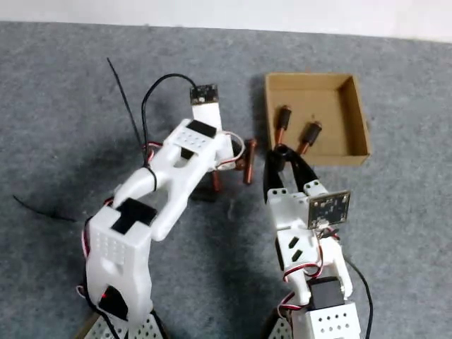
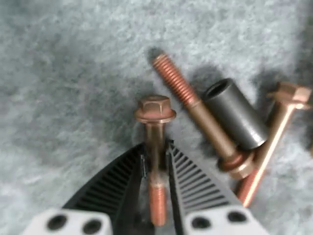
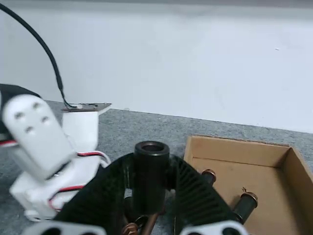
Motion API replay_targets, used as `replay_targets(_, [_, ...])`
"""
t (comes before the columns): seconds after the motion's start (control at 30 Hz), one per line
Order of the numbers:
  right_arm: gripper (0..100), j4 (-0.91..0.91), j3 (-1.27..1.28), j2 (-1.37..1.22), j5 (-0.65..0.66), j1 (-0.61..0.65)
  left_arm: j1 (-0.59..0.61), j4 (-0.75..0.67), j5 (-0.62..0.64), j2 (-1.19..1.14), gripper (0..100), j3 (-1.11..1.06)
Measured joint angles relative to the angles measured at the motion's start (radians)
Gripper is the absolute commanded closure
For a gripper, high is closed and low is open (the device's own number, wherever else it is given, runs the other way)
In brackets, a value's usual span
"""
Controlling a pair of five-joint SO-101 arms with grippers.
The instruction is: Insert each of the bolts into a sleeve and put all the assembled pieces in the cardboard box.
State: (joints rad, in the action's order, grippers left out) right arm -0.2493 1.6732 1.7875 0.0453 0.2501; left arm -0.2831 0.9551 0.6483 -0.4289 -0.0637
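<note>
Nearest to me, the right gripper (image 3: 150, 169) was clamped on an upright black sleeve (image 3: 150, 149), bore facing up. In the high view its fingertips stood just short of the near wall of the cardboard box (image 1: 311, 78), with little slack between tips and cardboard. Beside it, towards the middle of the table, the left gripper (image 2: 155, 147) was pinching a copper bolt (image 2: 155, 110) by the shank, its flanged head out past the fingertips and the threaded end back between the jaws. Just beside that bolt lay a crowded cluster: a second bolt (image 2: 195, 110) set diagonally, a loose sleeve (image 2: 234, 120) touching it, and a third bolt (image 2: 274, 134) leaning by the sleeve's far side. I could see only a narrow strip of grey carpet (image 1: 56, 106) between this cluster and the box's side edge. Farther off, two assembled pieces (image 1: 282, 121) (image 1: 309, 134) lay in the near half of the box, leaving its back half bare. The widest open carpet lay out beyond the left arm, crossed by a thin black cable (image 1: 123, 99), and it ran on to a pale wall (image 3: 195, 58).
</note>
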Motion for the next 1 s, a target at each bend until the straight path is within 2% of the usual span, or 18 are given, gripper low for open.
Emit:
replay_targets(0.23, [98.8, 0.000, 0.000, 0.000, 0.000, 0.000, 0.008, -0.005, -0.058, 0.295, 100, -0.244])
replay_targets(0.57, [98.8, 0.000, 0.000, 0.000, 0.000, 0.000, 0.012, -0.304, -0.206, 0.845, 100, -0.730])
replay_targets(0.87, [98.8, 0.000, 0.000, 0.000, 0.000, 0.023, 0.015, -0.529, -0.215, 1.261, 100, -1.051])
replay_targets(1.0, [98.8, 0.000, 0.000, 0.000, 0.000, 0.048, 0.018, -0.578, -0.213, 1.436, 100, -1.151])
